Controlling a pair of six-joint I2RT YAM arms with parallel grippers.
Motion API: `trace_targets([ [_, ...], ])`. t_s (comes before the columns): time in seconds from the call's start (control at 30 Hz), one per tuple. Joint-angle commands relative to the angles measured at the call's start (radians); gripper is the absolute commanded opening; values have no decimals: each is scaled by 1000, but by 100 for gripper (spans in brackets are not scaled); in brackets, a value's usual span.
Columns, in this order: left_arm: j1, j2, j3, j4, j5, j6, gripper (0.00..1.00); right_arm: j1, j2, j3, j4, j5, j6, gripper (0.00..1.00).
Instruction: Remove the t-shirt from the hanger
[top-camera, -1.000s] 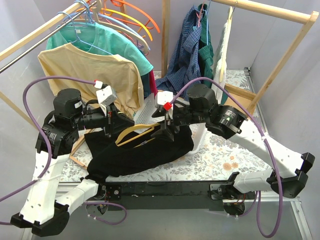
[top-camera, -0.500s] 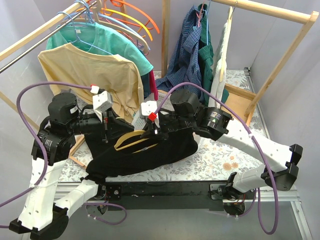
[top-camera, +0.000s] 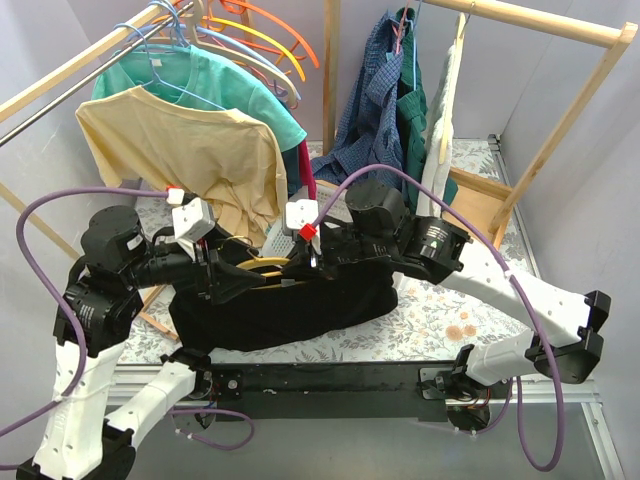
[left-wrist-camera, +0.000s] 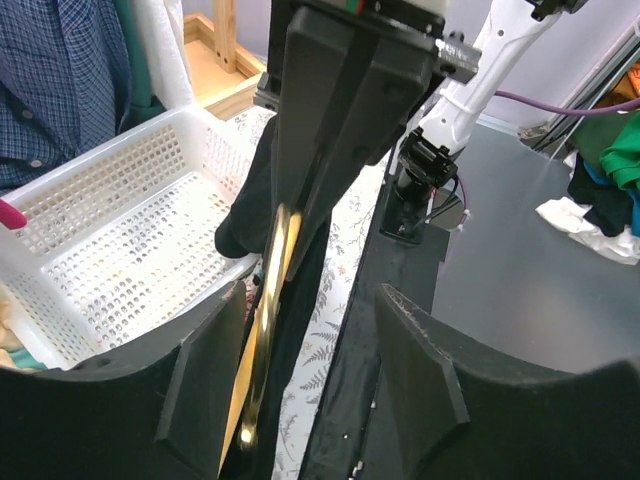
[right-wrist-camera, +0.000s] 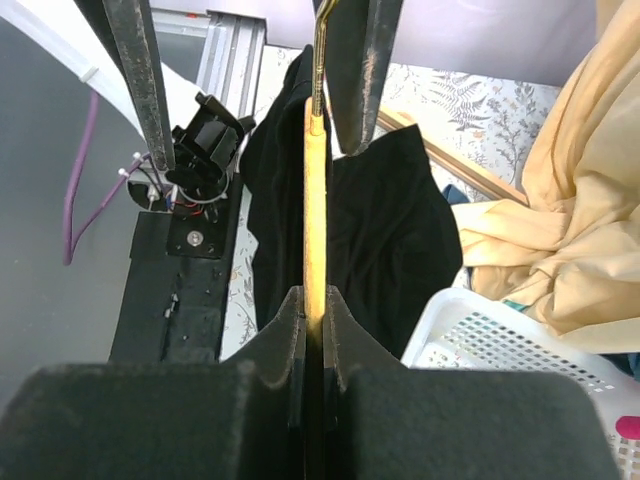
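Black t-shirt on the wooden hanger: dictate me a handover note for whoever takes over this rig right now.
Right gripper: shut on the wooden hanger, holding it over the near side of the table.
Left gripper: open, one finger on either side of the hanger, gripping nothing.
Black t-shirt: on the hanger, draped down in front of the white basket.
Done: the hanger is off the rail and held.
Left: the shirt is not yet off. The likely next step is to close the left gripper on the hanger, then open the right gripper.
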Motion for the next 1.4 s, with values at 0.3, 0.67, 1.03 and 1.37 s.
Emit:
trace_targets([
  [0.3, -2, 38, -47, 89, 15, -40, 54, 0, -46, 24, 73, -79, 3, 1],
  [0.67, -2, 71, -91, 57, 30, -1, 0, -1, -38, 34, 180, -35, 43, 1],
  [1.03, -2, 49, -48, 43, -74, 39, 0, -63, -273, -182, 67, 456, 44, 79],
  [1.37, -2, 81, 2, 28, -102, 56, 0, -322, -411, -379, 25, 346, 106, 88],
])
